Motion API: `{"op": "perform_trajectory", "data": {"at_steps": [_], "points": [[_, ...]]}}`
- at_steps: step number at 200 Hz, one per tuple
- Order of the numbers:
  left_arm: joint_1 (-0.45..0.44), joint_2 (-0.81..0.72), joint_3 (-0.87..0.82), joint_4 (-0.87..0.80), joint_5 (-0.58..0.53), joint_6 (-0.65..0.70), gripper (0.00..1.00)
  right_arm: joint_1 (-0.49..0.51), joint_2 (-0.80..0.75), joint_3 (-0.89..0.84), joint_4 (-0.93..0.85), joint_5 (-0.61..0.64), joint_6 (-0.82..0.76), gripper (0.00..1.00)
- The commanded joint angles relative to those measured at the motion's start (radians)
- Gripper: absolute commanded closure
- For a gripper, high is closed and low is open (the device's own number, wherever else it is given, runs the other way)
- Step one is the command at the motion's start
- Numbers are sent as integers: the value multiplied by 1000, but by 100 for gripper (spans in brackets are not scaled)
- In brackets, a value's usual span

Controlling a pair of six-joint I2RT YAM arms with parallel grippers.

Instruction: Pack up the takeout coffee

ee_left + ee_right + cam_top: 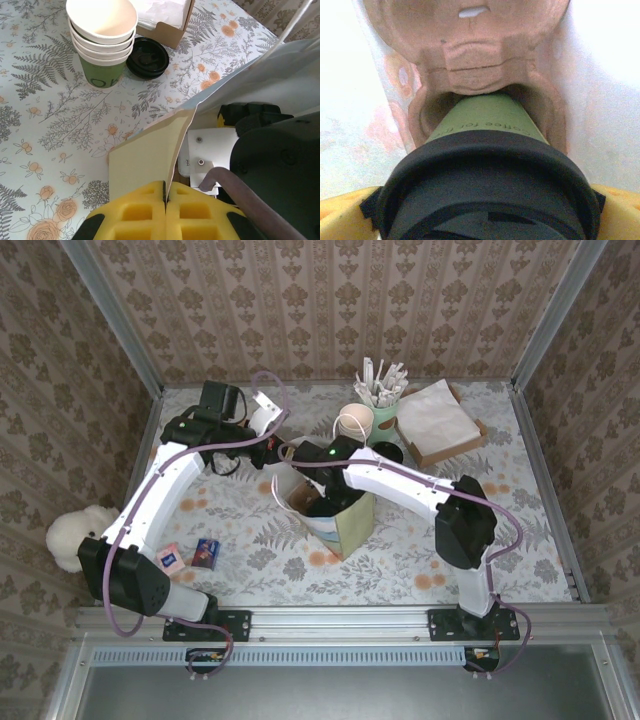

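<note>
The green paper cup with black lid (485,120) sits in a well of the brown moulded-pulp carrier tray (470,45) inside the pale paper bag (352,525) at mid-table. Its long axis is in line with the right gripper (482,210), whose wide-spread jaws flank the lid. The left gripper (166,200) pinches the bag's far-left rim.

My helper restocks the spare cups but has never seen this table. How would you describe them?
At the back of the flowered table, left of the napkin box, two green cups stand side by side. The spare cups are the left one: a nested stack, cream and empty inside, black lids nearby, while the other cup holds white sticks.
</note>
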Motion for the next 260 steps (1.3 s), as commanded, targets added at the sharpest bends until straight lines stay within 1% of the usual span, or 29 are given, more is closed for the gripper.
{"op": "perform_trajectory", "data": {"at_steps": [1, 95, 130, 149, 171, 197, 231, 260], "points": [[-14, -31, -10, -18, 32, 8, 100, -8, -59, 34, 9, 32, 4, 0], [-14, -31, -9, -19, 30, 8, 100, -7, -95, 42, 12, 46, -10, 0], [-14, -31, -10, -17, 29, 8, 100, -3, -137, 52, 55, 43, -25, 0], [-13, -30, -10, -16, 26, 7, 100, 0, -179, 41, 120, 77, -40, 0], [-13, -31, -8, -15, 25, 5, 100, 1, -236, -11, 230, 99, -66, 0], [-13, -36, -10, -17, 21, 7, 100, 1, -290, -61, 344, 97, -95, 0], [-16, -36, -9, -18, 21, 7, 100, 1, -354, -126, 443, 90, -136, 0], [-17, -36, -10, -18, 20, 8, 100, 1, -466, -234, 594, 64, -164, 0]]}}
